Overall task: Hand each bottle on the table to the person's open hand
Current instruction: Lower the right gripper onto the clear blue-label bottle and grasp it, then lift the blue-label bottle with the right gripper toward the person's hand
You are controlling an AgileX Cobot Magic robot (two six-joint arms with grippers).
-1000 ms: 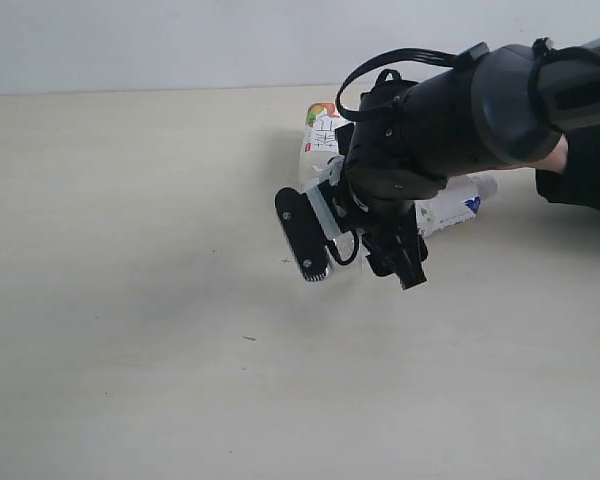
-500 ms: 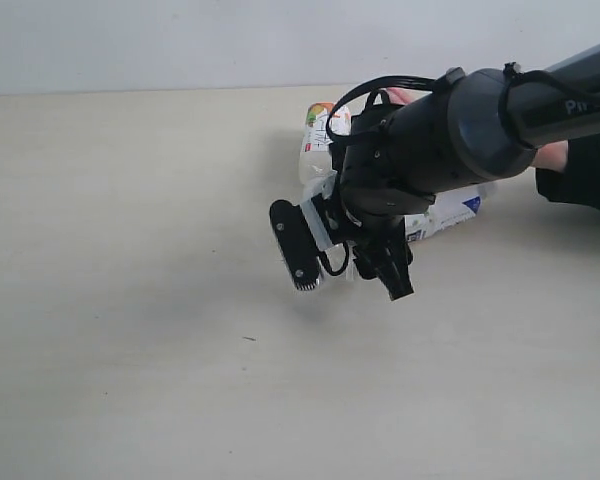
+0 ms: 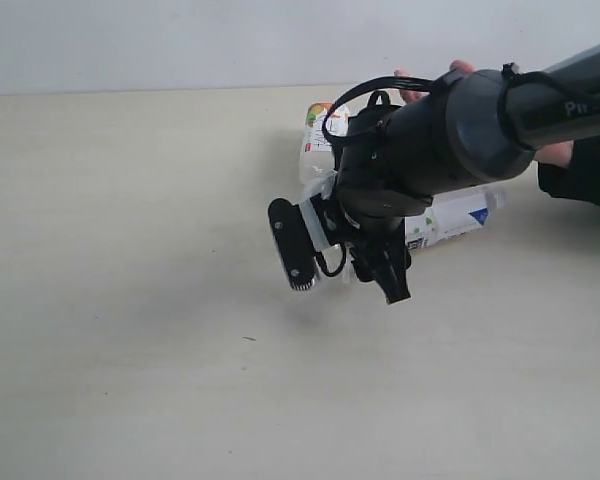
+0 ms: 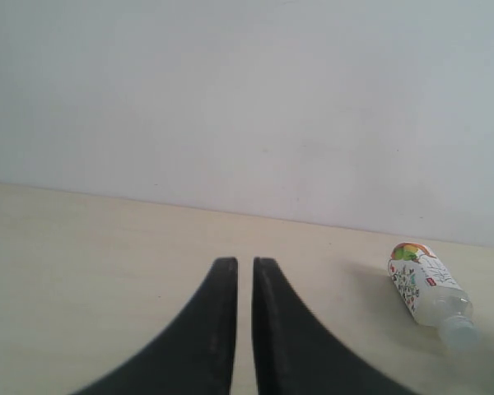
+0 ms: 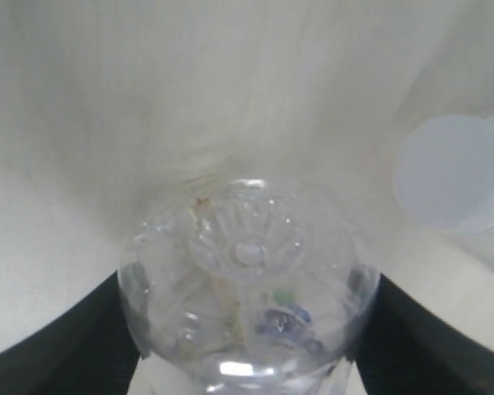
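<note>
Two fingers (image 5: 58,354) of my right gripper (image 3: 345,280) pinch bottle (image 5: 247,280) by rounded base, clamped on it, nothing else in grasp. Risk, as I judge it: slick clear plastic slides out, drops to table (image 3: 130,300) below. Other bottle (image 5: 453,173) lies just past fingertips; careless swing knocks it. Person's hand (image 3: 554,153) mostly hidden behind my forearm, well back from fingertips. Wrist pitched down, gripper clear of table.

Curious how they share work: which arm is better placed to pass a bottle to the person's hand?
Probably right: the right tool grips a clear bottle near the person's hand; the left tool is shut and empty.
</note>
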